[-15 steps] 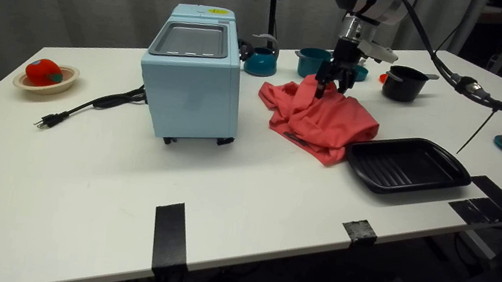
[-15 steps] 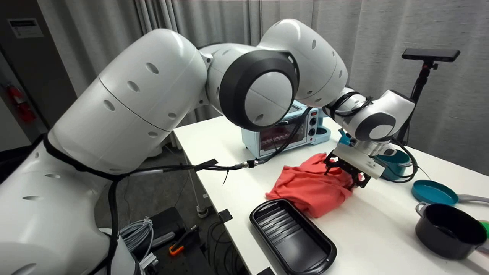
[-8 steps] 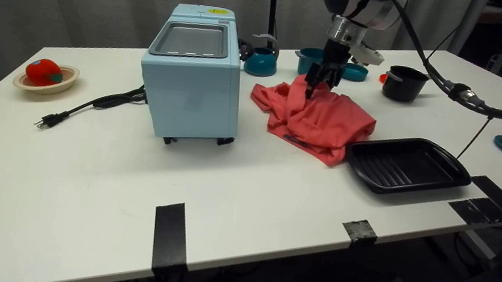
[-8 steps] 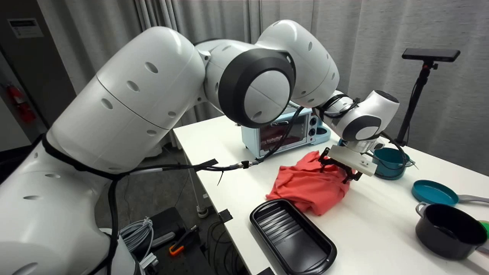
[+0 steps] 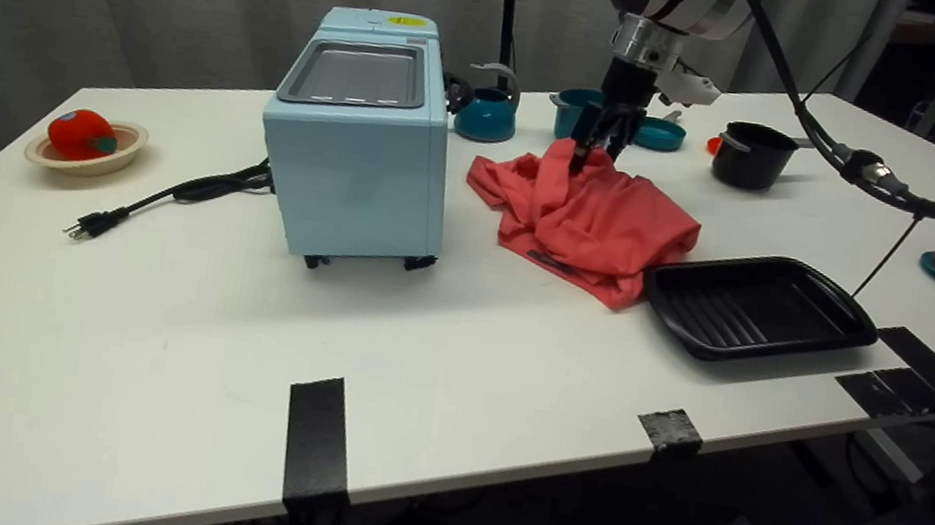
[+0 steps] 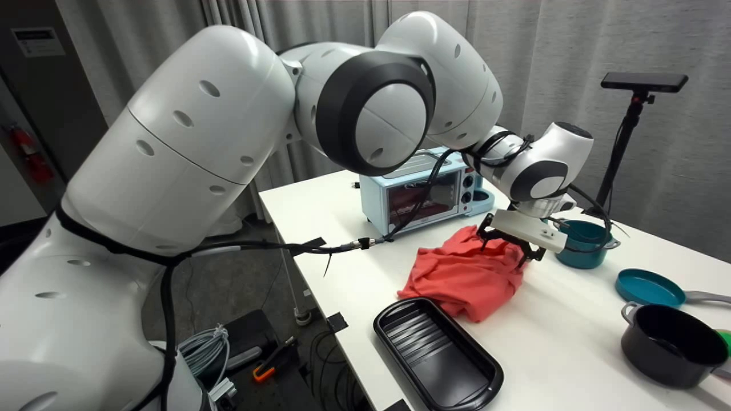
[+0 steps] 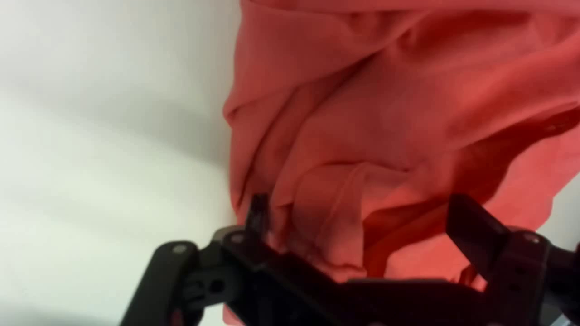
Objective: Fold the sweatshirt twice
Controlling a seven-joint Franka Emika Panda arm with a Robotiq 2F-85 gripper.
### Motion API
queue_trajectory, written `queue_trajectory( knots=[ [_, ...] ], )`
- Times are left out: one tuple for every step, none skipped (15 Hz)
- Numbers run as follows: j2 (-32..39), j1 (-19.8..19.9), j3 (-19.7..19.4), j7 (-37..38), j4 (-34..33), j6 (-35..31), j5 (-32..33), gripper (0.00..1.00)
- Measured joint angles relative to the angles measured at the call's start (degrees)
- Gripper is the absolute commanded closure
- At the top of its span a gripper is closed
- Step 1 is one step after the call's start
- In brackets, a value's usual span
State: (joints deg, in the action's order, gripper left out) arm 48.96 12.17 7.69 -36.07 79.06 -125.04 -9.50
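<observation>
Beside pan (image 5: 759, 310), on table (image 5: 176, 351): sweatshirt (image 5: 599, 226), rumpled, one corner touching or just beside the pan's rim (cannot tell which).
Gripper (image 7: 358, 203): fingers spread wide over the sweatshirt's end away from pan; nothing pinched; contact uncertain.
Folds: layers overlap loosely, no clean crease seen. Judged: at most one rough fold made; second fold and squaring-up left.
Writing: yellow sticker (image 5: 407, 21) on oven (image 5: 361, 176), sign (image 6: 39, 43) in background, both too small to read. Dark mark (image 5: 551, 261) at sweatshirt's edge, illegible. No brand legible.
</observation>
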Motion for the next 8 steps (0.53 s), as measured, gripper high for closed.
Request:
queue_trajectory(
  knots=[
    [-0.3, 0.0, 0.0, -0.1, 0.4, 0.0, 0.4, 0.01],
    [-0.7, -0.1, 0.0, -0.3, 0.9, -0.2, 0.9, 0.12],
    [-1.0, -0.1, 0.0, -0.7, 1.3, -0.5, 1.3, 0.24],
    [-1.3, -0.2, 0.0, -1.4, 1.9, -1.1, 1.5, 0.31],
    [-1.7, -0.3, 0.0, -2.4, 2.6, -1.8, 1.6, 0.40],
    [-2.0, -0.5, 0.0, -3.3, 3.3, -2.7, 1.8, 0.48],
    [-2.2, -0.6, 0.1, -4.4, 3.9, -3.8, 1.8, 0.57],
    [-2.5, -0.7, 0.2, -5.4, 4.6, -5.0, 1.9, 0.64]
  ],
)
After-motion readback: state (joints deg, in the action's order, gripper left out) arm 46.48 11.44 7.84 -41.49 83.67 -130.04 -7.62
